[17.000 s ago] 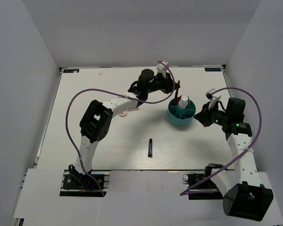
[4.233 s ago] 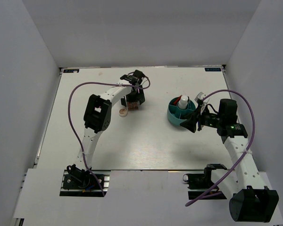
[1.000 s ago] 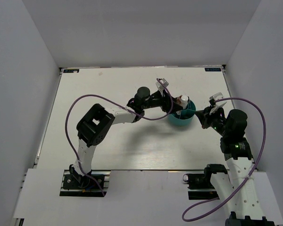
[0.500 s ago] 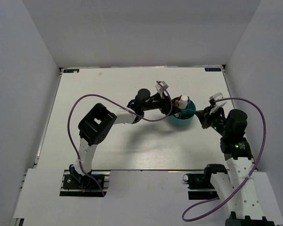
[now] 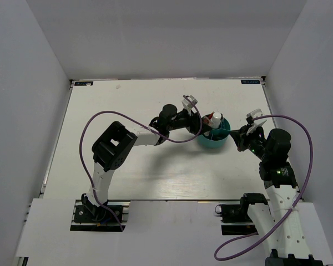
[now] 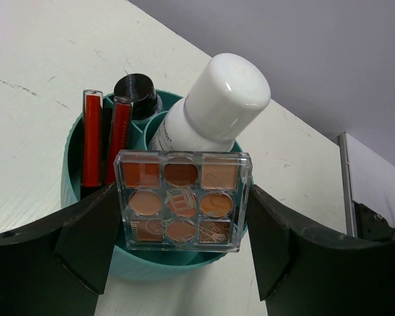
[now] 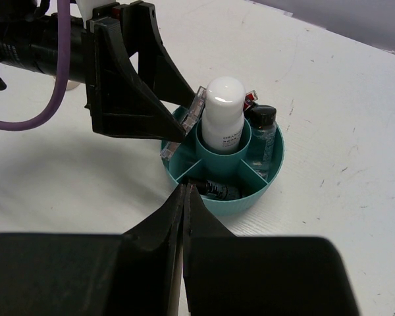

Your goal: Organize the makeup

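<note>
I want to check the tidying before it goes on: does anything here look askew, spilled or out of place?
Nothing is spilled or damaged. Only the palette stands out: it hangs tilted at the rim of the teal tub, gripped by the left gripper, not yet inside a compartment.

Left tool (image 6: pixel 182 205) grips palette (image 6: pixel 181 197) (upright) at teal tub (image 6: pixel 71 172) rim.

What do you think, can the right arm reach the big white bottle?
Probably yes. The right gripper, shut, sits close beside the teal tub, and the white bottle stands uncovered on that side. The left gripper holds the palette at the opposite rim.
</note>
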Controlling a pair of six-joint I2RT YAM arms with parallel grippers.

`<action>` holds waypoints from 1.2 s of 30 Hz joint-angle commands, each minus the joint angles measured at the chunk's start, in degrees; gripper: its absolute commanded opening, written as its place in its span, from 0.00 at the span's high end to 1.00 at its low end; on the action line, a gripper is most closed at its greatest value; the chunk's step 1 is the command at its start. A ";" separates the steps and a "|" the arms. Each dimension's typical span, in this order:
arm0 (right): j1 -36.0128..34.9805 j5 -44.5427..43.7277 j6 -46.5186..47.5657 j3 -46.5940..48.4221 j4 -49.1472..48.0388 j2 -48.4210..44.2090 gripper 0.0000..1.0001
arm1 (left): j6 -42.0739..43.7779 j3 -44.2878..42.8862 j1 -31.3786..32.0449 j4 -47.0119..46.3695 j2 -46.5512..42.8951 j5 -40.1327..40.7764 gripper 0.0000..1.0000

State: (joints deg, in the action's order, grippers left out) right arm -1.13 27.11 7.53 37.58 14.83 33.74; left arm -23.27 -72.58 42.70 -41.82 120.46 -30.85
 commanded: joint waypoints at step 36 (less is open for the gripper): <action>-0.02 0.31 -0.50 -0.84 -1.03 -2.80 1.00 | 1.47 -3.01 0.28 1.48 -3.92 -2.72 0.25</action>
State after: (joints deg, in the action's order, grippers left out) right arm -1.13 27.16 7.49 37.56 14.87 31.83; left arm -21.41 -74.52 42.72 -39.72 118.02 -32.27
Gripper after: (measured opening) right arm 0.013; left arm 0.805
